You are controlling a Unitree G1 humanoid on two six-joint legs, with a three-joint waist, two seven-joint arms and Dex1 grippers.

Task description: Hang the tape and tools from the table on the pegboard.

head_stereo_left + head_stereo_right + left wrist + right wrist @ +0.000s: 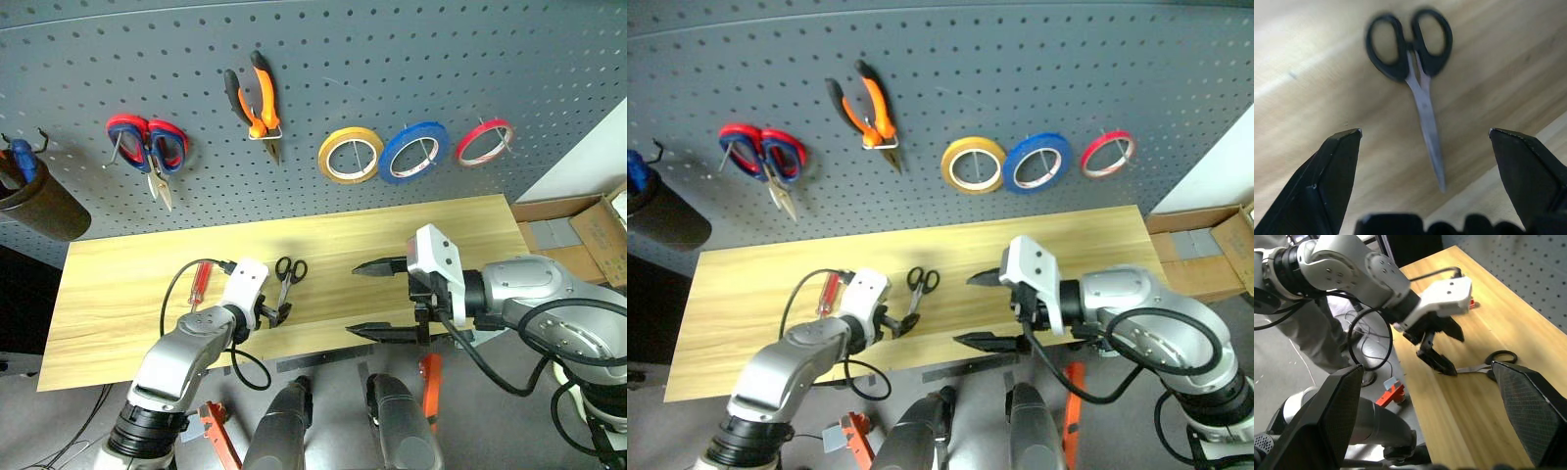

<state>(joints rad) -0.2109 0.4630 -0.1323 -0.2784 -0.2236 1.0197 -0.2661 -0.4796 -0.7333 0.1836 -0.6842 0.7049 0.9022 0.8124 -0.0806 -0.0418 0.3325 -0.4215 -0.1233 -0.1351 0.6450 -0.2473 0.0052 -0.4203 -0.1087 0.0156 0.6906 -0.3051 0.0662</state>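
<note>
On the pegboard (392,59) hang the orange-and-black pliers (255,98) and the blue tape (413,152). The small black-handled scissors (287,277) lie on the table (441,235), blades pointing toward its near edge. A red-handled screwdriver (199,284) lies to their left. My left gripper (274,313) hovers open just short of the scissors' blade tip (1440,181), one finger on each side (1337,166). My right gripper (380,300) hangs open and empty over the table's near edge to the right, pointing left toward the scissors (1498,360).
Red-and-blue scissors (147,147), a yellow tape roll (350,155) and a thin red tape roll (484,142) also hang on the board. A dark cup (39,201) is mounted at far left. Cardboard boxes (578,235) sit past the table's right end.
</note>
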